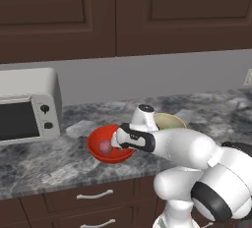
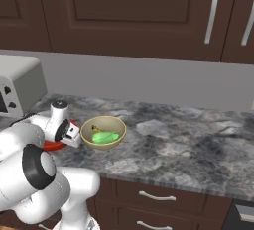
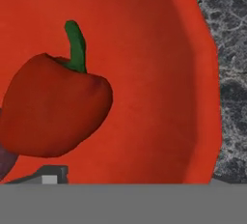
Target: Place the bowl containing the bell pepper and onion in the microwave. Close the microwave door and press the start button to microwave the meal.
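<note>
- Right now I am hovering the hand (image 1: 117, 142) over the red bowl (image 1: 98, 148); whether it's gripping, I cannot tell.
- Inside the bowl, bell pepper (image 3: 53, 107) is lying beside onion (image 1: 105, 147).

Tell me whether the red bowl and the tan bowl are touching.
Cannot tell. In both base views the arm hides the spot where the red bowl and tan bowl would meet.

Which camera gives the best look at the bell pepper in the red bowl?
The hand view: the bell pepper lies close up, green stem and all, inside the red bowl. The left base view shows the bowl with a pinkish lump beside the arm; the right base view shows just a sliver of its rim.
</note>
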Robot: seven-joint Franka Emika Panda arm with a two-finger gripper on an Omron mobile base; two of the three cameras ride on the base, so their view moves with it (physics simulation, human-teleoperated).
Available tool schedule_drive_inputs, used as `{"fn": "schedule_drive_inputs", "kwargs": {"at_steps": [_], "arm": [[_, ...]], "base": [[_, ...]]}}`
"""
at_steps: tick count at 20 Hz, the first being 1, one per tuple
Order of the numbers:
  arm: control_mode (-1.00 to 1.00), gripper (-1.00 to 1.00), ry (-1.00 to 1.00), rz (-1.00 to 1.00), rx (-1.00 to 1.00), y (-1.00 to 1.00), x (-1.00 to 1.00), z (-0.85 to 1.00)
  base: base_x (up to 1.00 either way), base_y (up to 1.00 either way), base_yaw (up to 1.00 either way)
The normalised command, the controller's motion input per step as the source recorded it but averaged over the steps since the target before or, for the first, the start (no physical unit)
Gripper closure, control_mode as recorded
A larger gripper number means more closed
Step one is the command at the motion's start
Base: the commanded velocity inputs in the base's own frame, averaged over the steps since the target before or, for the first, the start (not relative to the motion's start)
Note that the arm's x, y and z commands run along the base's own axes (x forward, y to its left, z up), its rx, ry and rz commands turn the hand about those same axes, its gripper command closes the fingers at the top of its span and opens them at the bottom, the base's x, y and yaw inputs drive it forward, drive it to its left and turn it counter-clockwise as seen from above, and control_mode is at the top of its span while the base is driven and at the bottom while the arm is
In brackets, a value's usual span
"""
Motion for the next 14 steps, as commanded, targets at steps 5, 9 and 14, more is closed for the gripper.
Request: {"fn": "schedule_drive_inputs", "kwargs": {"at_steps": [5,9,14], "arm": [[-1.0,1.0,-0.02,0.0,0.0,0.0,0.0,-0.02],[-1.0,1.0,0.0,-0.02,0.08,-0.32,-0.05,0.55],[-1.0,1.0,0.0,-0.08,0.12,-0.61,-0.31,0.8]], "base": [[0.0,0.0,0.0],[0.0,0.0,0.0],[0.0,0.0,0.0]]}}
